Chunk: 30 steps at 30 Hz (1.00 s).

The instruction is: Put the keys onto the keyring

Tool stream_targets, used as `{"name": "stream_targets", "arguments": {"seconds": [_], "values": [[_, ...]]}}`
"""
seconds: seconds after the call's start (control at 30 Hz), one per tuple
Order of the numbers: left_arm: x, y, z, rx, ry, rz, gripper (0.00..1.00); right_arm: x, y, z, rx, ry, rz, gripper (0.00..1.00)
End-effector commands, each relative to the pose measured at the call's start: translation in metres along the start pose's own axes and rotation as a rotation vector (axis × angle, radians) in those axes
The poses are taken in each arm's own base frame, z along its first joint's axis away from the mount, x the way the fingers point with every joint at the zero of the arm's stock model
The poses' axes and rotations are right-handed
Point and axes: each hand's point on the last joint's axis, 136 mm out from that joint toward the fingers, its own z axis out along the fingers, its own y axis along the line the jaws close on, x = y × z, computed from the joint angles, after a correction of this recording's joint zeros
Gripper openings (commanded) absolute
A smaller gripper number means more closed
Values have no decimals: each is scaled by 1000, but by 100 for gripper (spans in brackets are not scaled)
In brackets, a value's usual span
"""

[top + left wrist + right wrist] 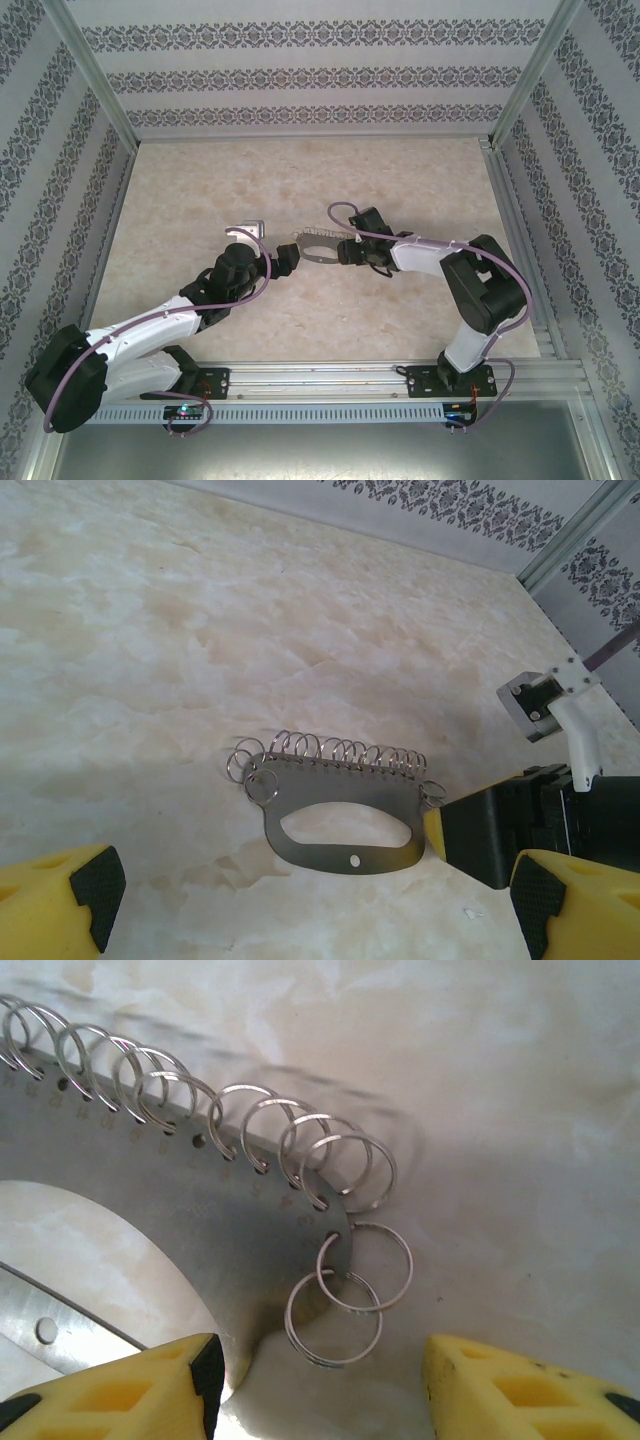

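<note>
Near the middle of the pale marbled table (300, 180), the grey metal oval loop keyring (318, 245) (340, 792) (230, 1230) lies between the two grippers, with a row of silvery wire rings (340, 750) (330, 1160) along its far edge. The right gripper (345, 250) (470, 825) (320, 1370) is at the keyring's right end. Its yellow fingers (500, 1380) are apart, and the plate's corner sits between them. The left gripper (287, 257) (312, 890) hovers at the keyring's left end with its jaws wide apart, gripping nothing. The keyring touches the table.
</note>
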Motion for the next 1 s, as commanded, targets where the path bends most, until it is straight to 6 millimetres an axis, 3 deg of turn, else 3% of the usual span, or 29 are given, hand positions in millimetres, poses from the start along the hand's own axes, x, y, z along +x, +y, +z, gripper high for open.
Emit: {"name": "stream_targets", "arguments": {"seconds": [0.0, 0.47, 0.97], "values": [[-1, -4, -3, 14, -8, -7, 100, -12, 5, 3, -21, -15, 20, 55], [-1, -4, -3, 15, -9, 0, 100, -30, 14, 10, -29, -15, -7, 56], [-2, -3, -5, 15, -13, 1, 100, -25, 18, 19, -54, 14, -37, 55]]}}
